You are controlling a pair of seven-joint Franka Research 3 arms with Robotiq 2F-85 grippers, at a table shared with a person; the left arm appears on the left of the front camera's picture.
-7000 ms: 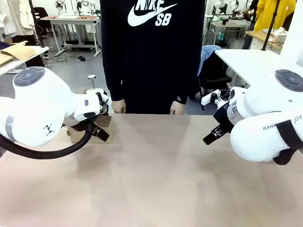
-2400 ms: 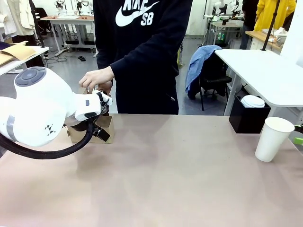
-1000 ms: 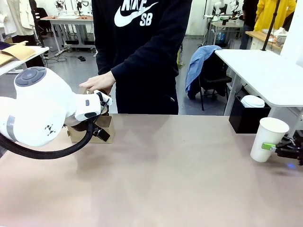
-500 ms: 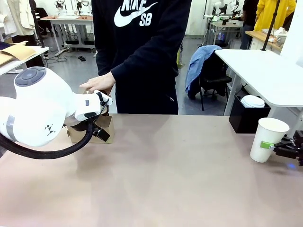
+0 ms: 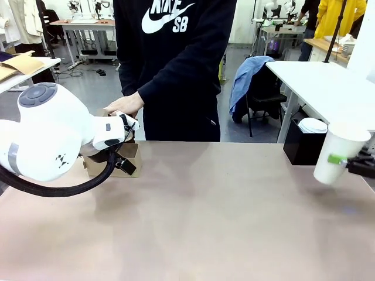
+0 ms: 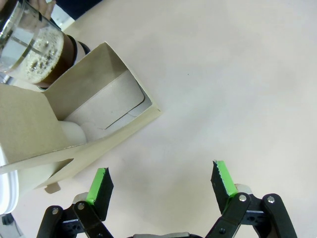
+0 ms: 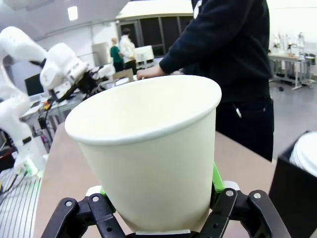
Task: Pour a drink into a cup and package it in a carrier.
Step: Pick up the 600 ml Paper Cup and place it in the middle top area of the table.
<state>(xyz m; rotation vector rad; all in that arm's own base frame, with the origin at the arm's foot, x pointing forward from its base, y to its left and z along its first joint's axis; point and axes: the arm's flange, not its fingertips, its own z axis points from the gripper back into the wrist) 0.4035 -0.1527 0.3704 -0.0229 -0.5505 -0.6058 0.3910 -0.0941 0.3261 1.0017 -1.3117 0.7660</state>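
Note:
The white paper cup (image 5: pixel 340 153) hangs just above the table at the far right, tilted a little, with my right gripper (image 5: pixel 338 159) shut on its side. The right wrist view shows the cup (image 7: pixel 148 148) upright and empty between my right gripper's (image 7: pixel 158 196) fingers. My left gripper (image 6: pixel 162 181) stands open over bare table beside the brown cardboard carrier (image 6: pixel 94 109). Behind the carrier stands the glass jug of dark drink (image 6: pixel 37 57). In the front view, the carrier (image 5: pixel 133 151) sits at the far left, partly behind my left gripper (image 5: pixel 121 157).
A person stands at the far side with one hand (image 5: pixel 126 105) resting above the jug. A black box of white lids (image 5: pixel 304 143) sits at the far right edge, close behind the cup. The tan table (image 5: pixel 199 211) stretches wide between my arms.
My right gripper has closed on the cup and lifted it off the table, up and slightly right. The left arm has stayed put, and the person's hand has moved from their side to above the jug.

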